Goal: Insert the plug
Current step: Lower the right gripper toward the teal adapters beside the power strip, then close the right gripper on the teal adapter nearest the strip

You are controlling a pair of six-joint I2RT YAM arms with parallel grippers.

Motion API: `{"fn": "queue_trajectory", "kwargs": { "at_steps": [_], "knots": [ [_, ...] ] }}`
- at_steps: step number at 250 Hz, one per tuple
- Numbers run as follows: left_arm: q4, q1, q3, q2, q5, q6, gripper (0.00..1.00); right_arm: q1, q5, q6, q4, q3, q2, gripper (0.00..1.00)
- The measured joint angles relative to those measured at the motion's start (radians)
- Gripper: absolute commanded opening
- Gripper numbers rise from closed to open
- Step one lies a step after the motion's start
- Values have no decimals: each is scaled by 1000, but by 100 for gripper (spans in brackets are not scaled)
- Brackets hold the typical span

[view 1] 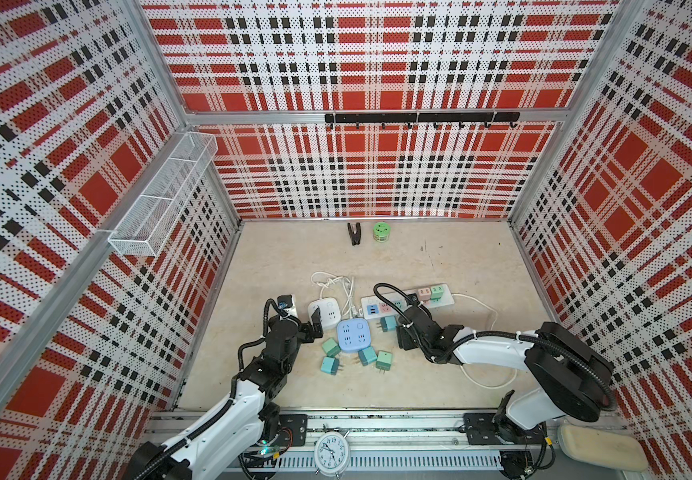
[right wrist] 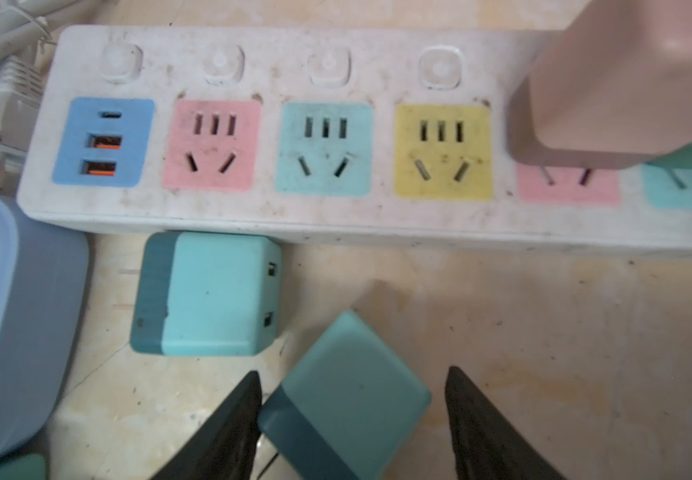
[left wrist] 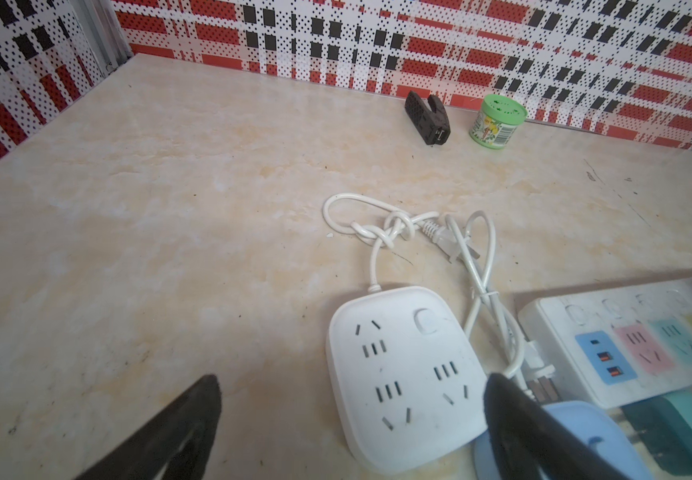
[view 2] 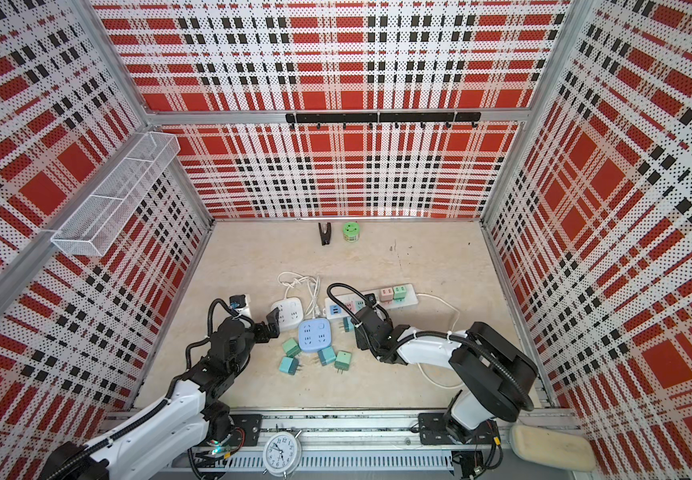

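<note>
In the right wrist view a teal plug (right wrist: 348, 395) sits tilted between the fingers of my right gripper (right wrist: 353, 372). One finger touches its dark end and the other stands apart, so the jaws are open around it. In both top views the wrist hides this plug. Just beyond lies the white power strip (right wrist: 252, 216) with its pink, teal and yellow sockets free. A pink plug (right wrist: 627, 83) stands in the strip further along. My left gripper (left wrist: 354, 380) is wide open and empty over the near edge of a white square socket (left wrist: 402, 374).
A second teal plug (right wrist: 211, 295) lies against the strip. Loose teal plugs (view 1: 331, 346) surround a blue square socket (view 1: 352, 334). A knotted white cable (left wrist: 398, 228), a black clip (view 1: 353, 233) and a green tub (view 1: 381, 231) lie further back. A clock (view 1: 331, 453) stands at the front rail.
</note>
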Motion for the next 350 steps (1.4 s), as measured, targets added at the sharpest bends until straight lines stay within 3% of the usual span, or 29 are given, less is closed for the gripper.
{"fn": "queue_trajectory", "kwargs": {
  "at_steps": [85, 196, 292, 350],
  "knots": [
    [1, -9, 2, 17, -3, 1, 99, 0, 36, 33, 6, -121, -116, 68],
    [6, -34, 17, 40, -16, 6, 99, 0, 16, -23, 78, -117, -42, 73],
    [6, -35, 17, 39, -40, 7, 99, -8, 16, -60, 189, -106, 24, 62],
    [6, -36, 17, 34, -44, 7, 99, -32, -10, -70, 284, -115, 55, 40]
  ]
}}
